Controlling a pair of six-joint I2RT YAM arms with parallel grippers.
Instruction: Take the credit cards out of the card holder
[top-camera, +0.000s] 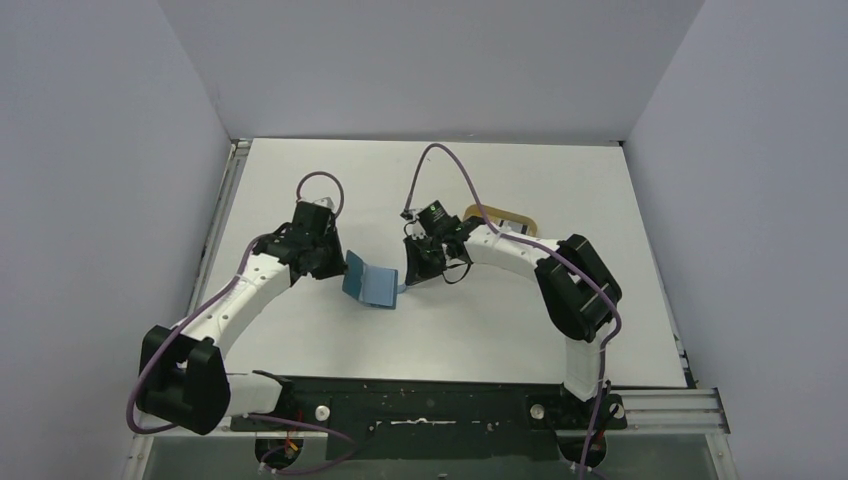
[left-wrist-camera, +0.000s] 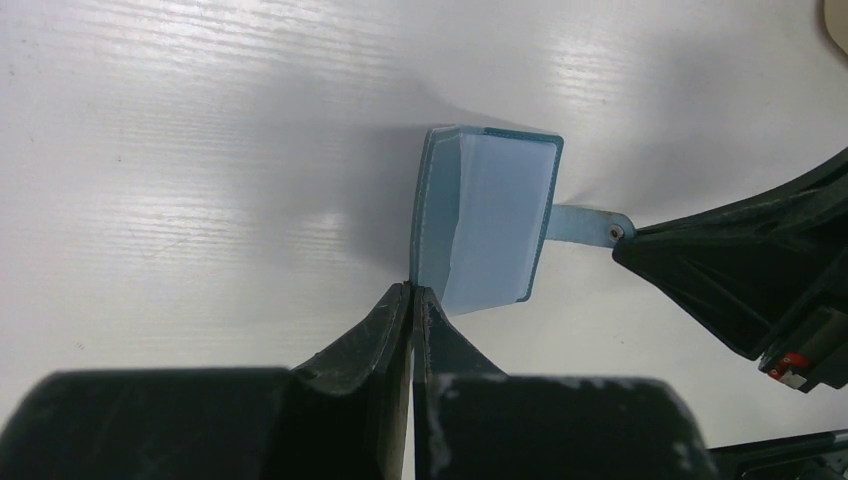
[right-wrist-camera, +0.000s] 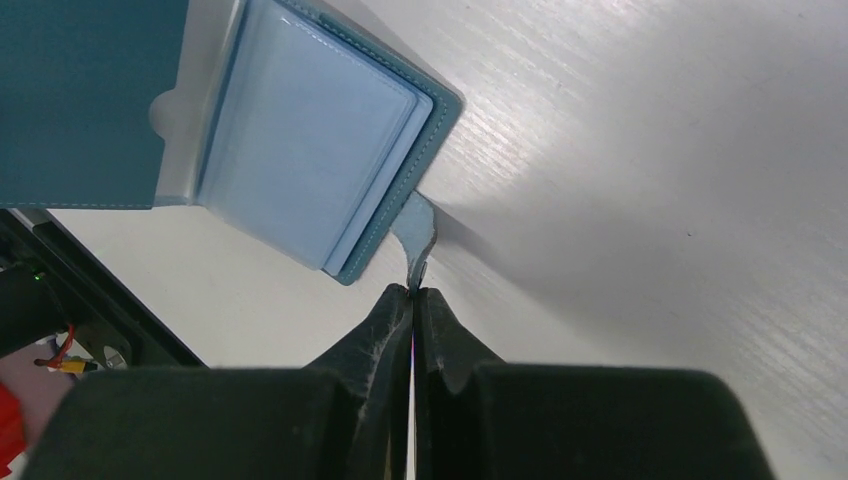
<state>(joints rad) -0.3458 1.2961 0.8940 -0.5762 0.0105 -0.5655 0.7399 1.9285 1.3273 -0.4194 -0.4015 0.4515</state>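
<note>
Teal card holder (top-camera: 371, 281) held partly open over the table (top-camera: 500, 330), pale blue inside.
Left tool (left-wrist-camera: 412, 292) pinches one cover's edge; right tool (right-wrist-camera: 413, 293) pinches the snap-tab strap (right-wrist-camera: 418, 228).

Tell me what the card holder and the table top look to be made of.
Card holder: likely leather or imitation, matte teal, stitched along the edge; paler inner pockets glossy, perhaps plastic. Table top: white, slight sheen, fine grain lines, maybe laminate or painted board.

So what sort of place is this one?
Probably a lab robot cell: a white table boxed in by plain walls, two arms bolted to a black base plate, and a teal card holder as prop.
</note>
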